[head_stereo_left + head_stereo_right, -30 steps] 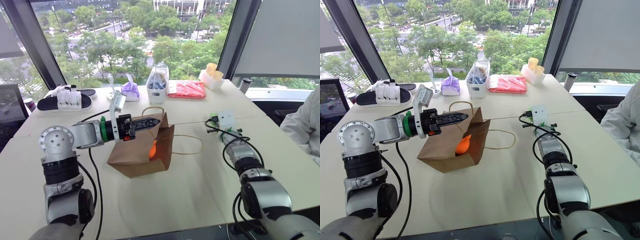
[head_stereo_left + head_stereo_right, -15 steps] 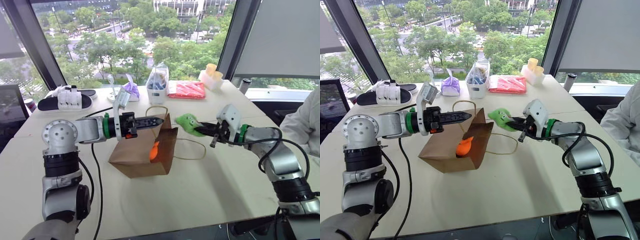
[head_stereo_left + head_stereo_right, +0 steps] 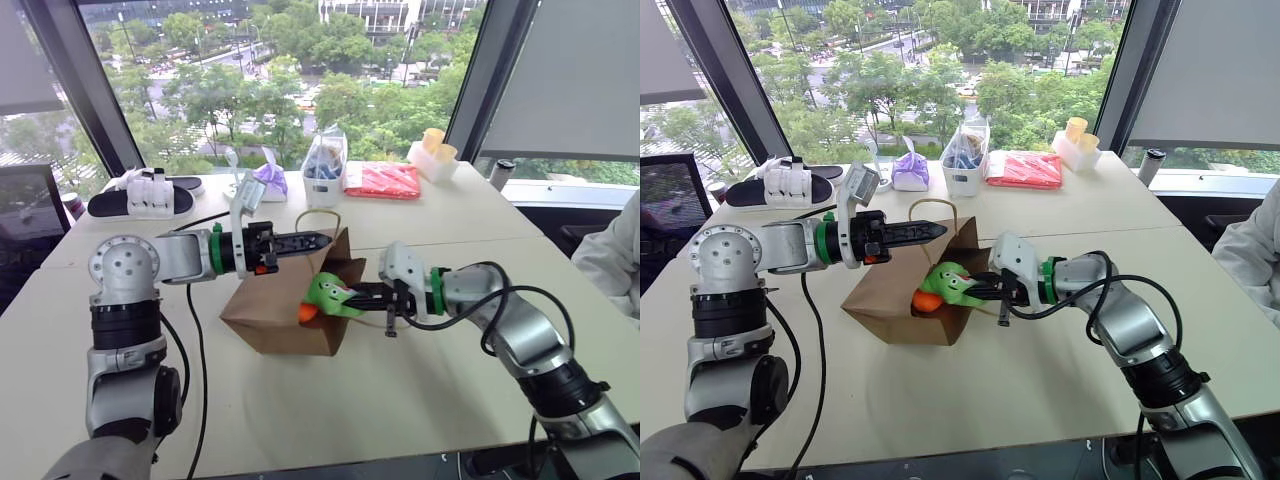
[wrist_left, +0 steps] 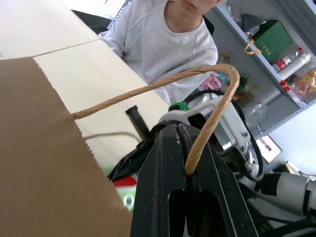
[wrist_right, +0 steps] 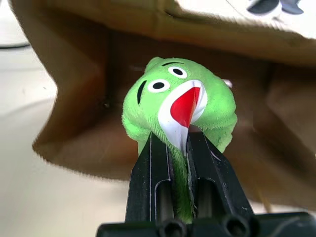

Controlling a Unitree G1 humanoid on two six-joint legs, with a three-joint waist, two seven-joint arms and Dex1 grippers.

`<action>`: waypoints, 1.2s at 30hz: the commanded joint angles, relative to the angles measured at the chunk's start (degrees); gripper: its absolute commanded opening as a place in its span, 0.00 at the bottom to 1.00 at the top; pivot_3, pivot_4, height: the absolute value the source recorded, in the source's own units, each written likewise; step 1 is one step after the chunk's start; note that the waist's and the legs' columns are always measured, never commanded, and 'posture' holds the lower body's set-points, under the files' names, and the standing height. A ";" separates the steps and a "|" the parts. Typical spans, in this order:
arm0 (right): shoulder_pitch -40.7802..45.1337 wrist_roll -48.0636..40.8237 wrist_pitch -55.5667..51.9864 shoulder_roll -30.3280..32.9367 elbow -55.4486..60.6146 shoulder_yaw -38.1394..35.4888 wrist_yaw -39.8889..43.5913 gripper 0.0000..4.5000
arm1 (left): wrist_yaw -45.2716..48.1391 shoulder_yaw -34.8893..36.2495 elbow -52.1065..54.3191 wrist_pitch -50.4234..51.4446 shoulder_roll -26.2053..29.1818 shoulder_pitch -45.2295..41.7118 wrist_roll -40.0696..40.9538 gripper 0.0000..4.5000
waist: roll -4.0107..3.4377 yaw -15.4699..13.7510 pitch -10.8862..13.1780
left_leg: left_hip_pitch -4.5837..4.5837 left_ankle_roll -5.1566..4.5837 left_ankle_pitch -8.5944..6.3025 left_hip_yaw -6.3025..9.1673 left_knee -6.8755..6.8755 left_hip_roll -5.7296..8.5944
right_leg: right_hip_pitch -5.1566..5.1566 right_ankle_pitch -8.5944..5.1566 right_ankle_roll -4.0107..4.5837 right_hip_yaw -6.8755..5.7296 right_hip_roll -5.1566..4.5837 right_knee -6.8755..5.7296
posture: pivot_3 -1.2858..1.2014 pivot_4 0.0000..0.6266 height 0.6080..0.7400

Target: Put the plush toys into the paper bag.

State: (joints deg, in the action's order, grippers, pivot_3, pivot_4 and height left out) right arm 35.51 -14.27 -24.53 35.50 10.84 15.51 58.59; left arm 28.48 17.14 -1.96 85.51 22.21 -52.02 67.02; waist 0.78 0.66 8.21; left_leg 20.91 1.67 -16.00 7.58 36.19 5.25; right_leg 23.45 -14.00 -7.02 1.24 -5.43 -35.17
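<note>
Both pincers (image 3: 318, 240) (image 3: 352, 299) clamped, level.

A plain brown paper bag (image 3: 262, 310) with a tan cord handle (image 4: 207, 111) lies on a pale cream table (image 3: 420, 390); at its mouth, a bright green plush toy (image 5: 177, 101) — white eyes with black pupils, red-and-white patch — is pinched by black fingers (image 5: 150, 173). An orange plush toy (image 3: 924, 300) shows inside. Behind — a red packet (image 3: 384, 180), a purple tissue pack (image 3: 266, 180), black-and-white slippers (image 3: 145, 198)
</note>
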 commanded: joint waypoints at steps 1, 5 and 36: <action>3.06 2.87 3.80 -1.95 -2.27 1.71 0.03 0.01 | 0.08 0.25 1.93 -0.94 -0.40 -1.06 1.68 0.00 | 0.00 0.06 0.00 | 0.00 0.00 0.00 0.00 0.00 0.00 | 0.01 0.00 0.00 0.00 0.00 0.00 | 0.52 0.24 1.00; 4.56 5.81 6.74 -3.79 -5.44 3.60 -0.07 0.01 | -0.27 0.36 2.30 -0.93 -0.75 -0.66 1.95 0.00 | 0.00 0.10 0.00 | 0.00 0.00 0.00 0.00 -0.02 0.00 | 0.03 0.00 0.00 0.00 0.01 -0.02 | 0.52 0.24 1.00; -17.38 -19.44 -22.30 -1.53 19.47 -27.97 -17.05 0.99 | -2.12 2.84 0.71 -2.97 1.22 1.13 4.05 0.00 | 0.01 -0.02 0.00 | 0.01 -0.02 -0.01 0.03 -0.07 -0.02 | 0.03 0.00 0.01 0.00 -0.02 0.00 | 0.52 0.24 1.00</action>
State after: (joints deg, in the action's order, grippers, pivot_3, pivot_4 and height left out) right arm 19.12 -32.38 -45.74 33.04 27.87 -10.90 42.65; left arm 25.83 19.07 -1.94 83.95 22.88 -50.41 70.01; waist 0.79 0.64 8.21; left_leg 20.92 1.66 -16.01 7.62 36.13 5.22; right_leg 23.47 -14.00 -7.01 1.24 -5.44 -35.18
